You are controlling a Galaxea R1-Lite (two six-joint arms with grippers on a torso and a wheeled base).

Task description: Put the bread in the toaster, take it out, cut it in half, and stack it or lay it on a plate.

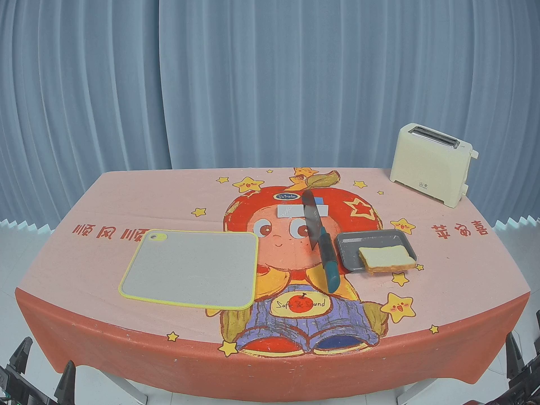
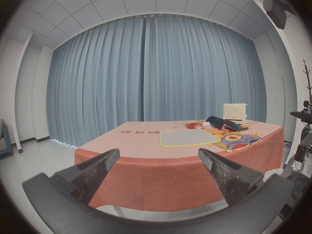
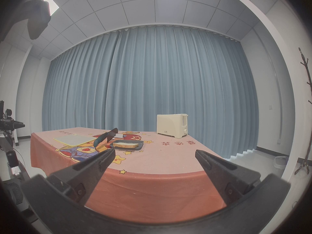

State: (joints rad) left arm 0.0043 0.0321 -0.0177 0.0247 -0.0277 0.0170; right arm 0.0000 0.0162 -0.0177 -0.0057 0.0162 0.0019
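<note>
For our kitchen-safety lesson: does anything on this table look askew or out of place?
The bread slice sits askew at the near right corner of the tray, overlapping its rim. The knife looks propped, blade end raised off the tablecloth.

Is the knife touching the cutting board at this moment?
Apart. The head view shows a strip of tablecloth between the knife and the cutting board, near its right edge.

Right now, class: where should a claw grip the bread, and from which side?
Probably across its near and far crust edges, coming down from above: the bread lies flat on the tray, so only thin edges offer a pinch.
</note>
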